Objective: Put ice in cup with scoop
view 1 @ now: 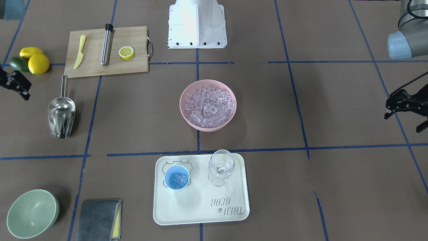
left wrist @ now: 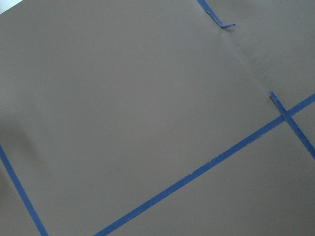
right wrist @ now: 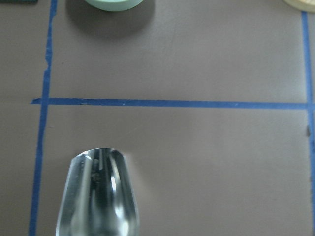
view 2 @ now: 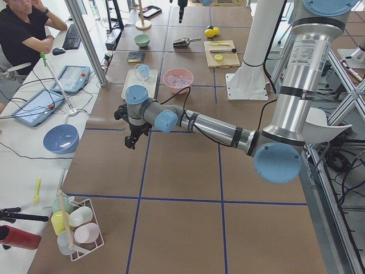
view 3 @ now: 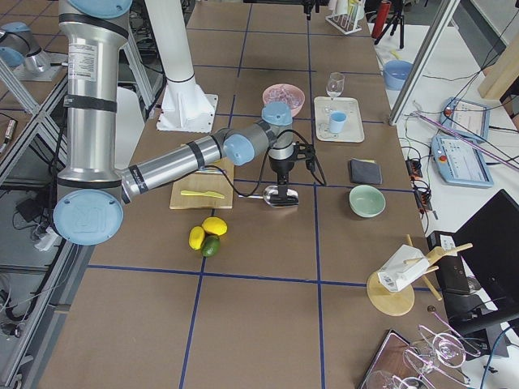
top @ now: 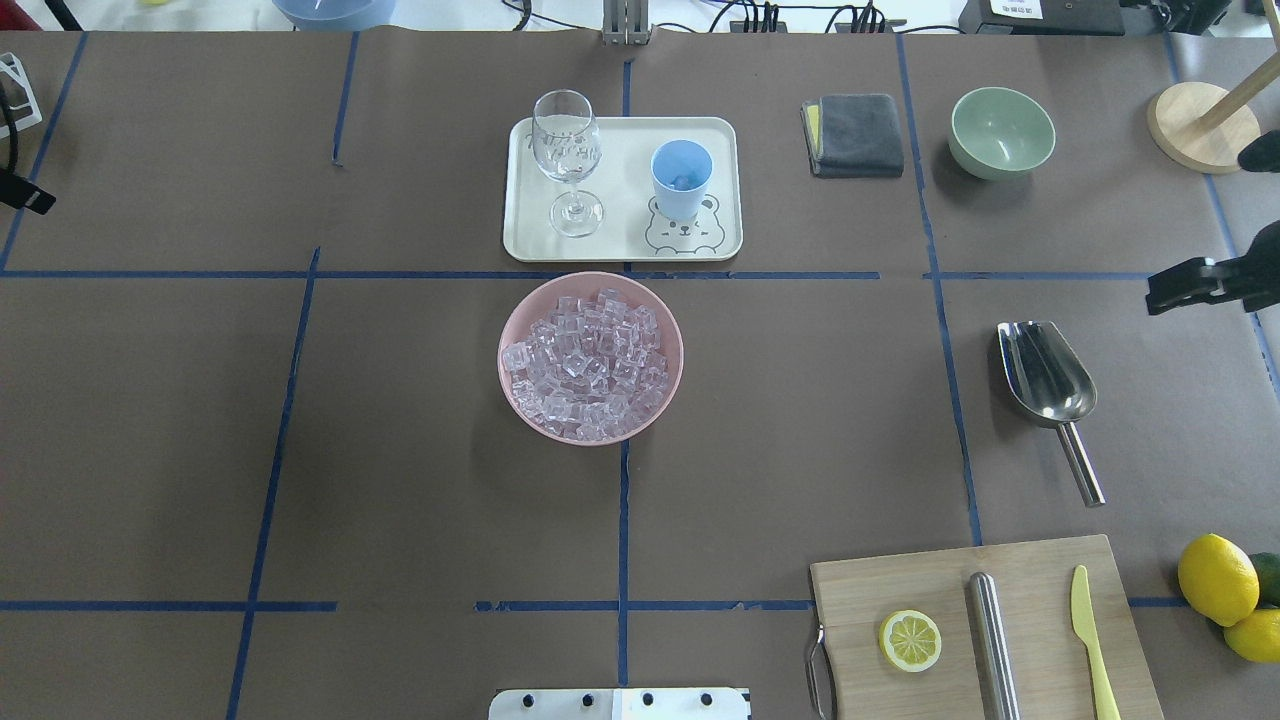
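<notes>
**Scoop lies free; its handle is our hold**

Nearest our right wrist camera lies the scoop [right wrist: 98, 196], at 3 o'clock from the pink bowl [top: 590, 438] of ice [top: 590, 360], handle toward 5 o'clock overhead. We judge it stiff, light and slick, so we would pinch the thin handle squarely. The cup [top: 681, 178], at 12 o'clock from the bowl, holds a few cubes. Our right gripper [top: 1190, 285] sits apart from the scoop; it is fully open. Our left gripper [view 1: 403, 117] is spread and empty.

The cup [top: 681, 178] and wine glass [top: 567, 150] stand on the tray [top: 620, 245] by the table's [top: 400, 450] far edge. The bowl [top: 668, 400] of ice [top: 588, 365] sits at the centre, the scoop [top: 1045, 370] near the right edge.
</notes>
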